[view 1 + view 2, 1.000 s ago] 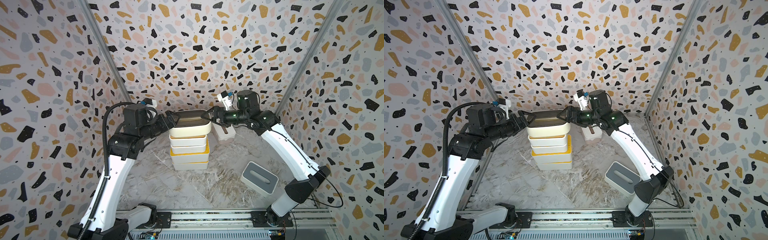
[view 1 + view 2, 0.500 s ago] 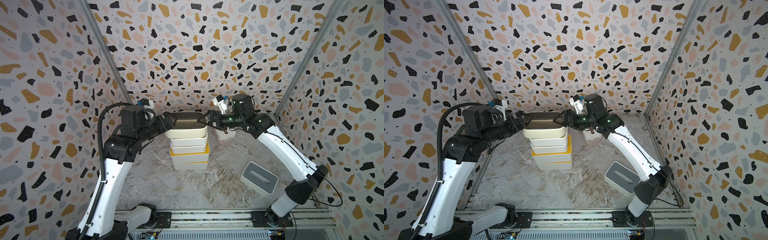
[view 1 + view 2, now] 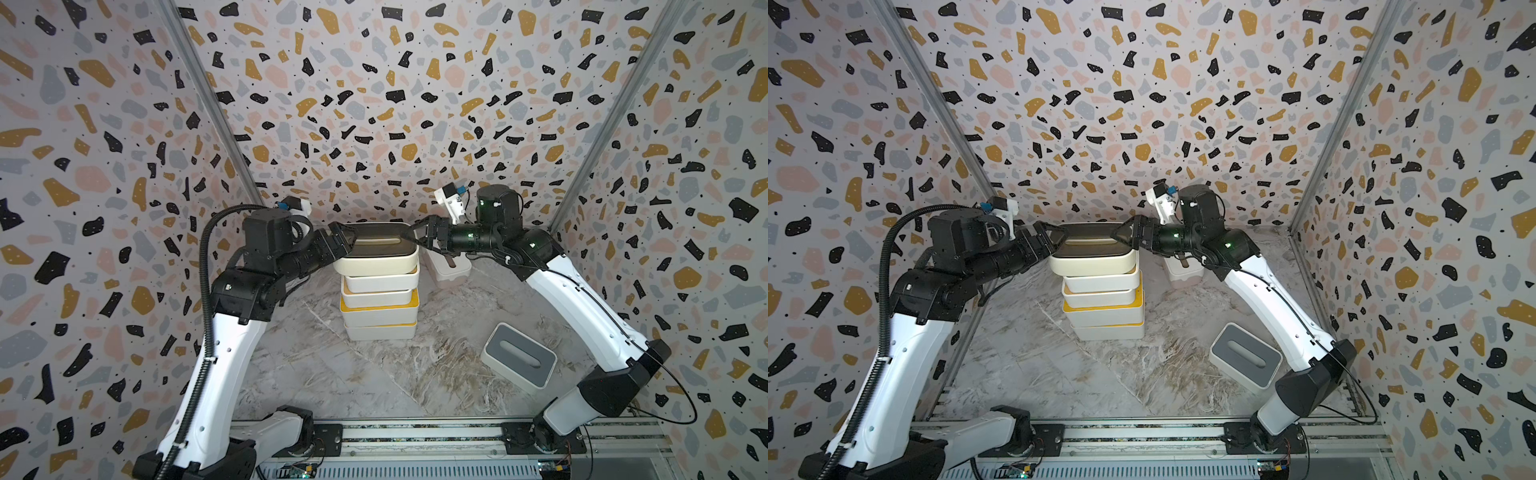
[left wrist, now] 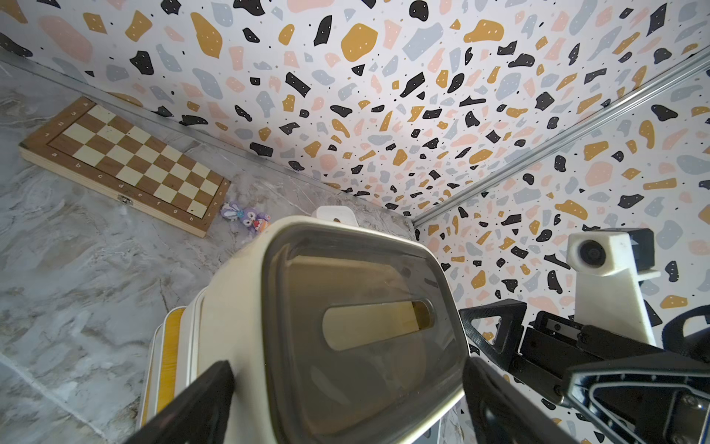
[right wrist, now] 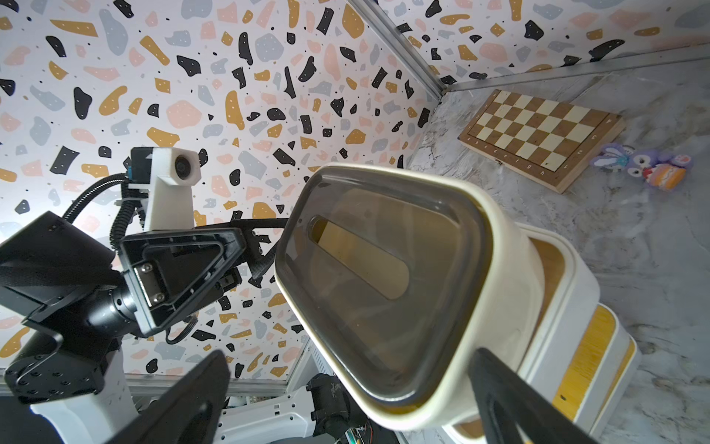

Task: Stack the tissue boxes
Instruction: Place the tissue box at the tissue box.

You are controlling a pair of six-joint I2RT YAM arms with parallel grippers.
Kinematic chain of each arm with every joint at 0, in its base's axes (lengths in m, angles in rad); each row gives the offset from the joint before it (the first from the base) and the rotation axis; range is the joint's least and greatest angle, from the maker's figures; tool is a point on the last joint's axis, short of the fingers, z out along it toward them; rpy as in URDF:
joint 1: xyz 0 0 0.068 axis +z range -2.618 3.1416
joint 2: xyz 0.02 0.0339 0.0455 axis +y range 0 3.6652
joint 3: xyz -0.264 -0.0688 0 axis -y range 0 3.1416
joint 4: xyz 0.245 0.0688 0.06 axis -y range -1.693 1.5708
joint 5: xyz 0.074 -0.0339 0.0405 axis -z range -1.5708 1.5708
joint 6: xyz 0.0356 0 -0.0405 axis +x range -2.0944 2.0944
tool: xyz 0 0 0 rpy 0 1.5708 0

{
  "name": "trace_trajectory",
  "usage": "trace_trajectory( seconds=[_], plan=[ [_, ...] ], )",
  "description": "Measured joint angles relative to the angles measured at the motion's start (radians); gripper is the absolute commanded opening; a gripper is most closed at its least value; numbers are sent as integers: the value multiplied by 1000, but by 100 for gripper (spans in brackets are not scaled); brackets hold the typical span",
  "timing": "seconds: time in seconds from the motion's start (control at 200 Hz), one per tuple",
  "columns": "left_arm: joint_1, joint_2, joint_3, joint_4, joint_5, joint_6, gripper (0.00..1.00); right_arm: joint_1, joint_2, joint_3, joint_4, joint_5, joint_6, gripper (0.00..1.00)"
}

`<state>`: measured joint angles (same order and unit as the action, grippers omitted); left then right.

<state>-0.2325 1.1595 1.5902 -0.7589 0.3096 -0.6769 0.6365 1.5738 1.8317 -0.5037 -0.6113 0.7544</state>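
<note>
- Straddling the short ends of the top box point(image 3: 374, 264) are the left gripper point(image 3: 344, 239) and right gripper point(image 3: 415, 240). The jaws of both are spread wide with nothing clamped. The right wrist view shows a gap beside one jaw. Whether the left jaws press the wall cannot be told.
- Top box: olive-brown lid, sits on the stack point(image 3: 379, 316), shifted a little toward the left arm. Its slot shows a tan inner surface.
- Stack: five high with it, mid-floor. Two yellow-lidded boxes at the bottom, two cream ones above. A wood lid point(image 5: 551, 269) shows just under the top box.
- Grey box point(image 3: 519, 359): alone on the floor near the right arm. Slot pale, contents cannot be told.
- White box point(image 3: 453, 276): near the back wall, behind the right gripper.
- Floor point(image 3: 332, 374): grey marble pattern. A chessboard point(image 4: 126, 161) and a purple toy point(image 4: 246, 215) lie by the back wall.
- Walls point(image 3: 374, 104): terrazzo print.
</note>
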Motion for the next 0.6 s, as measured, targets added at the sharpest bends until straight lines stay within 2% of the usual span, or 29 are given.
trace_trajectory(
  seconds=[0.16,0.596],
  plan=[
    [-5,-2,0,0,-5,3,98,-19,-5,-12,3,3,-5,99],
    [-5,-14,-34,-10,-38,11,100,-44,-62,-237,77,-9,24,99]
  ],
)
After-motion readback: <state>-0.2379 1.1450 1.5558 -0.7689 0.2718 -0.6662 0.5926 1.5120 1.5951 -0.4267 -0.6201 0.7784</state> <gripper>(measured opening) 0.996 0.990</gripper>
